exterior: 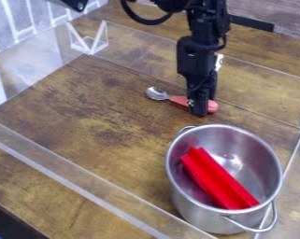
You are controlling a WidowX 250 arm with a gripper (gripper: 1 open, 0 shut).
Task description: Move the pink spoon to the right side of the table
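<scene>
The pink spoon point(205, 105) lies on the table point(90, 112) toward the back, its silver bowl point(156, 93) pointing left and its pink handle to the right. My gripper point(197, 105) points straight down onto the handle, its dark fingers close together on either side of it and touching the tabletop. The middle of the handle is hidden behind the fingers. The spoon still rests flat on the wood.
A steel pot point(224, 177) holding red sticks point(215, 177) stands at the front right, close below the spoon. Clear acrylic walls point(64, 163) edge the tabletop, with a clear stand point(87, 37) at the back left.
</scene>
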